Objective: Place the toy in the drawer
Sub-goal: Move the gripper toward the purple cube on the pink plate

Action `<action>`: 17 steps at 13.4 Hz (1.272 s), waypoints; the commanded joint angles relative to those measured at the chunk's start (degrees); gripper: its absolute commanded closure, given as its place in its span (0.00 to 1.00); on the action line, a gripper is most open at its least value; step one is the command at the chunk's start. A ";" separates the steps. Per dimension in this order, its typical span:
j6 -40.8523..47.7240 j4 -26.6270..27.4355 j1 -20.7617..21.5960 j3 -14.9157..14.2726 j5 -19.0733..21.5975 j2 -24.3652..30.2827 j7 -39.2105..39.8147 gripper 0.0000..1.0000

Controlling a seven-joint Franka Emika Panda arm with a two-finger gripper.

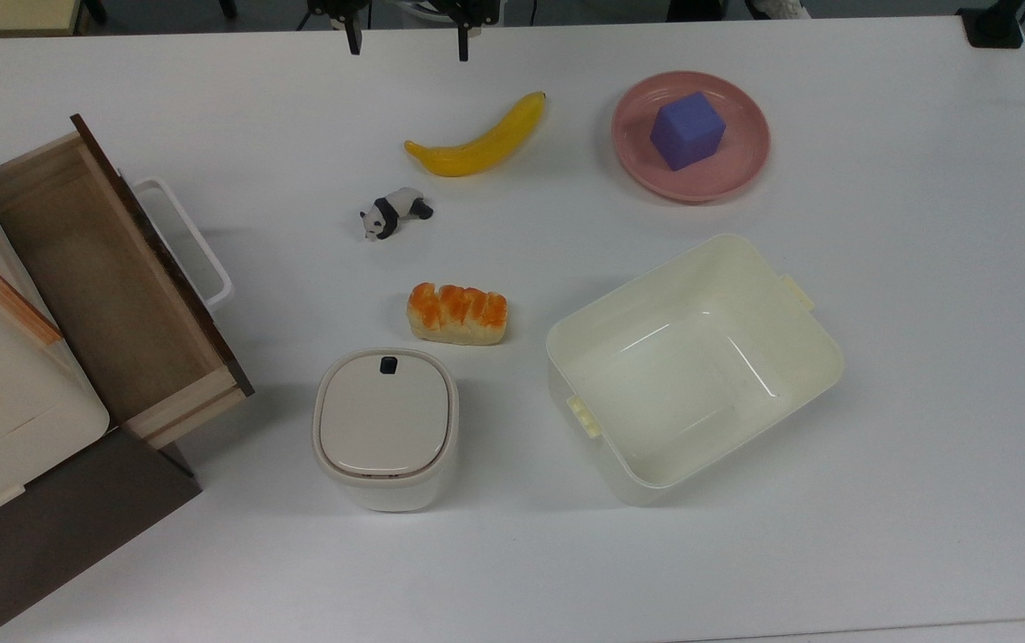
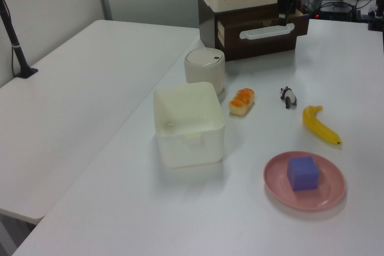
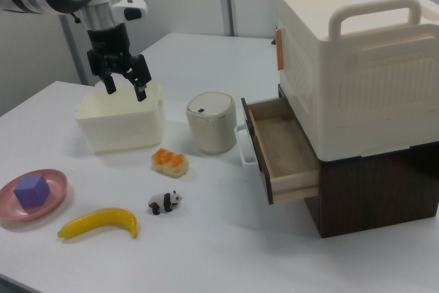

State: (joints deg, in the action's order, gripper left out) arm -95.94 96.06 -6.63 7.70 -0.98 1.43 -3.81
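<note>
The toy, a small black-and-white panda (image 1: 395, 214) (image 2: 288, 96) (image 3: 164, 202), stands on the white table between a banana and a bread loaf. The drawer (image 1: 111, 286) (image 3: 281, 145) (image 2: 264, 28) is pulled out of a dark brown cabinet at the top view's left; it is light wood with a dark front and a white loop handle, and nothing lies in it. My gripper (image 1: 408, 45) (image 3: 126, 89) hangs open and holding nothing, high above the table's far edge in the top view, well away from the panda and beyond the banana.
A yellow banana (image 1: 479, 143), an orange-topped bread loaf (image 1: 458, 314), a pink plate (image 1: 727, 170) carrying a purple cube (image 1: 687, 130), an open cream tub (image 1: 695, 366) and a lidded white bin (image 1: 385, 427) surround the panda. A cream storage box (image 3: 357, 66) sits on the cabinet.
</note>
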 commanded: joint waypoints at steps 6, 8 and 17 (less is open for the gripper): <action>0.49 -0.70 1.00 -1.20 -0.61 0.51 -0.85 0.00; 0.40 -0.70 1.00 -1.20 -0.60 0.51 -0.85 0.00; 0.40 2.02 7.31 -0.67 0.01 0.51 5.65 0.00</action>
State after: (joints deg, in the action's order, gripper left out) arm -95.94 95.83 -3.81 7.60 -0.97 1.37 0.28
